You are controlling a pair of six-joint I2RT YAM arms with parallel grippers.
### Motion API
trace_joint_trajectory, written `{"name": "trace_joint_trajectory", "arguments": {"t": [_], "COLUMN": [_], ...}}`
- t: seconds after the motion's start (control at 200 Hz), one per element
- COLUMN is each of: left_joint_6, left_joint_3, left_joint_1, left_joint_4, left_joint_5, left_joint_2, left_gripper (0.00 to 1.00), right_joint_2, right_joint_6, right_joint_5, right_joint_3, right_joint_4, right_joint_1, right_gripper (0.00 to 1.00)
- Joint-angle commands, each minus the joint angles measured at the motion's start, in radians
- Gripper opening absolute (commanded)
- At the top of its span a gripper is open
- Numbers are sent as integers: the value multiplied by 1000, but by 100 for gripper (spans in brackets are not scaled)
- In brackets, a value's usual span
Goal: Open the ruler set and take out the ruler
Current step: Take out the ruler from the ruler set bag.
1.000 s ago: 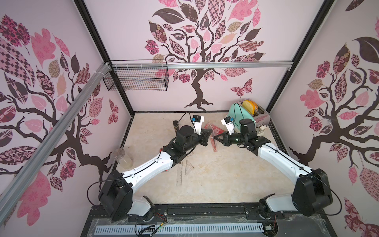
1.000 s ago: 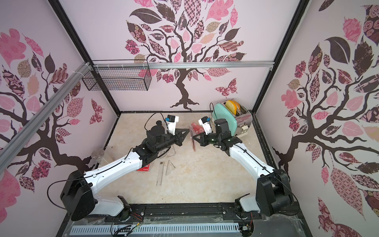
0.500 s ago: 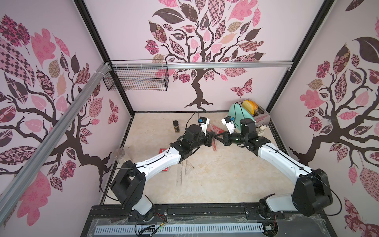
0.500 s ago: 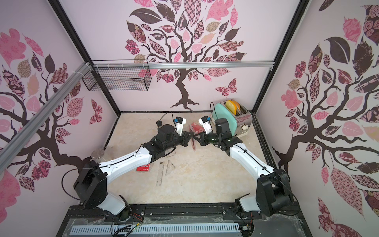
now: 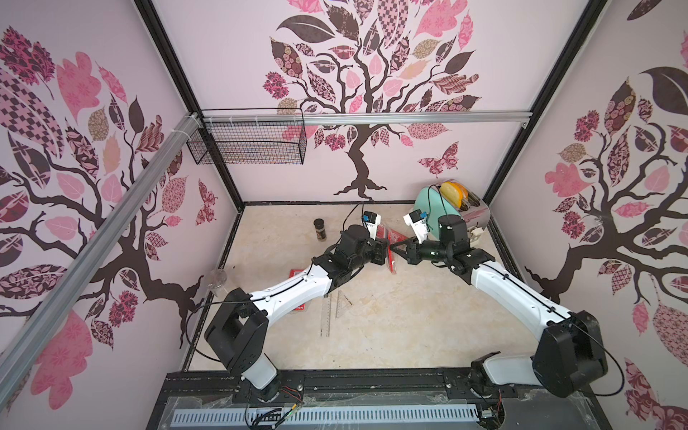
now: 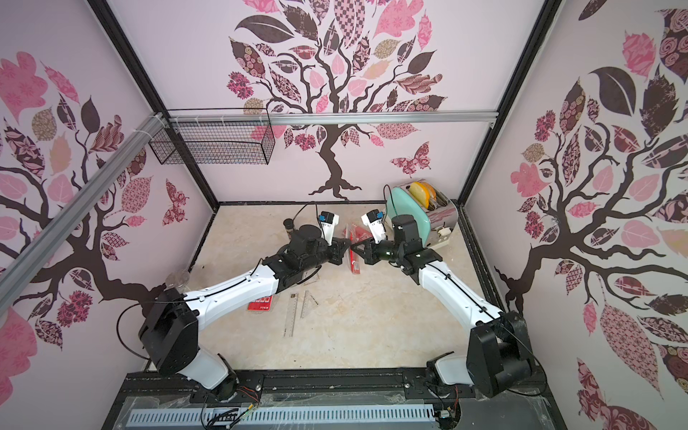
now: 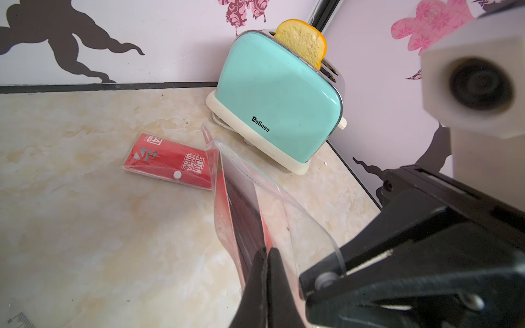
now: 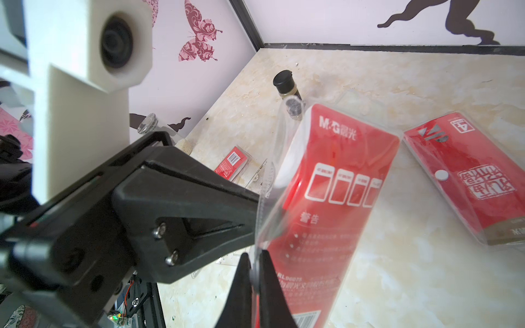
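The ruler set (image 5: 391, 258), a red card in a clear plastic pouch, hangs above the table between both grippers in both top views. My left gripper (image 7: 267, 251) is shut on the pouch's red side (image 7: 227, 215). My right gripper (image 8: 255, 257) is shut on the clear flap by its snap, with the red card (image 8: 326, 198) just beyond the fingers. The two grippers meet tip to tip, the left gripper (image 5: 386, 248) against the right gripper (image 5: 396, 248). The pouch's mouth gapes slightly. I cannot tell whether a ruler is inside it.
A clear straight ruler (image 5: 326, 315) and a set square (image 5: 343, 302) lie mid-table. A second red pouch (image 7: 170, 164) lies flat near the mint toaster (image 7: 278, 96). Another red pack (image 6: 260, 302) lies under the left arm. A spice jar (image 5: 319, 229) and a clear cup (image 5: 217, 277) stand at the left.
My left arm has swung right and brought its shut gripper up to the pouch. The right arm has kept the pouch in the same place.
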Motion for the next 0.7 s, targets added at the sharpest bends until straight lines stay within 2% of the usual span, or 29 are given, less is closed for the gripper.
{"name": "trace_joint_trajectory", "arguments": {"t": [0.0,0.17,0.49,0.695], "left_joint_6": [25,19,20,12], "left_joint_3": [6,-30,-93,-100], "left_joint_1": [1,1,1,1], "left_joint_4": [-43,-16,86,86], "left_joint_5": [-43,-62,-4,4], "left_joint_2": [11,-19,-85,-73], "left_gripper": [1,6,15,16], "right_joint_2": [-28,-29,-13,-20], "right_joint_6": [-19,-35,-29,-30], "right_joint_5": [-28,-10,-10,-9], "right_joint_3": [11,14,22,18], "right_joint_4": [19,0,-2,-3], "right_joint_1": [1,0,-1,0], "right_gripper": [0,0,0,0]}}
